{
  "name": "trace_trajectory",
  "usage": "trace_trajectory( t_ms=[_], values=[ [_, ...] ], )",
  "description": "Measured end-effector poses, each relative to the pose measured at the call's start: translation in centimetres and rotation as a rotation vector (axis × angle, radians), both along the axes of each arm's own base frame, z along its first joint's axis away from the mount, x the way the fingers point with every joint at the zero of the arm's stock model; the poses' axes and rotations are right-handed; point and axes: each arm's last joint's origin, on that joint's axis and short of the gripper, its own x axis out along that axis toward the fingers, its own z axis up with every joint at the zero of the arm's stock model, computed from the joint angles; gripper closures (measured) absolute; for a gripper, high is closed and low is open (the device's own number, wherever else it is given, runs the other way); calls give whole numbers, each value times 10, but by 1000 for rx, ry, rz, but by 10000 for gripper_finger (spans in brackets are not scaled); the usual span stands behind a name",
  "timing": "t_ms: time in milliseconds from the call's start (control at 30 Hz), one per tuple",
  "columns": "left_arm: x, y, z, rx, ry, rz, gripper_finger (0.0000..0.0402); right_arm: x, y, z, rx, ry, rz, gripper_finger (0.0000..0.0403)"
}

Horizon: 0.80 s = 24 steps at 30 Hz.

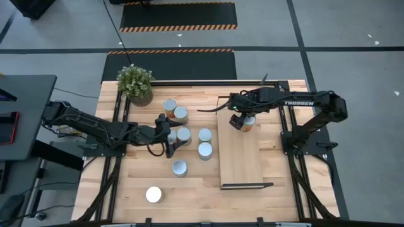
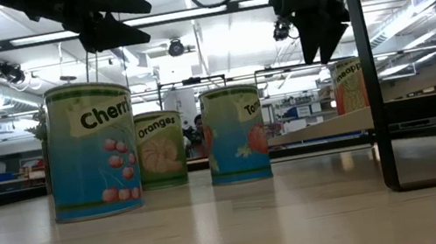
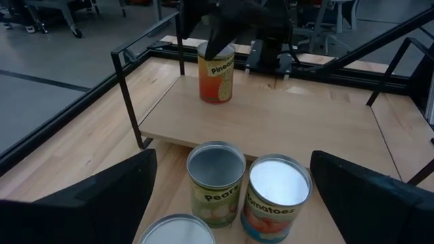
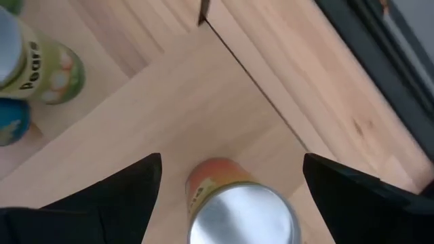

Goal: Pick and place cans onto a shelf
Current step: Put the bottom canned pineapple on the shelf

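One orange-sided can (image 1: 249, 123) stands upright on the far part of the light-wood shelf (image 1: 240, 151). My right gripper (image 1: 237, 122) hovers just above it, pointing steeply down. The open fingers stand apart on either side of the can's lid (image 4: 243, 213) without touching it. Several more cans (image 1: 204, 150) stand upright on the table left of the shelf, and one with a white top (image 1: 153, 195) is near the front edge. My left gripper (image 1: 172, 144) hangs open over this group. A pears can (image 3: 215, 179) and a tomatoes can (image 3: 277, 196) are just ahead of its fingers.
A potted plant (image 1: 136, 84) stands at the table's far left corner. The shelf sits raised on black end frames (image 2: 369, 70). Black rails (image 1: 290, 126) run along the table's sides. The near half of the shelf board (image 1: 241, 167) is bare.
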Motion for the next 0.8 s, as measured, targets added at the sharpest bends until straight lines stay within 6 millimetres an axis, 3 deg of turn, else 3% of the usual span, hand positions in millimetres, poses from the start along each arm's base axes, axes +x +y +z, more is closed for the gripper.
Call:
trace_trajectory(
  t_ms=[233, 467, 633, 800],
  values=[
    [-1, -2, -1, 71, 28, -2, 6, -3, 4, 9, -60, -129, 85, 37],
    [-3, -8, -3, 103, 27, -38, 6, -19, 18, 17, -84, -194, 128, 37],
    [-9, -7, -24, 79, 18, -37, 6, -30, 34, 17, -87, -117, 201, 37],
    [-8, -8, -20, 64, -40, -33, 6, -27, 49, 3, -201, 38, 321, 37]
  ],
)
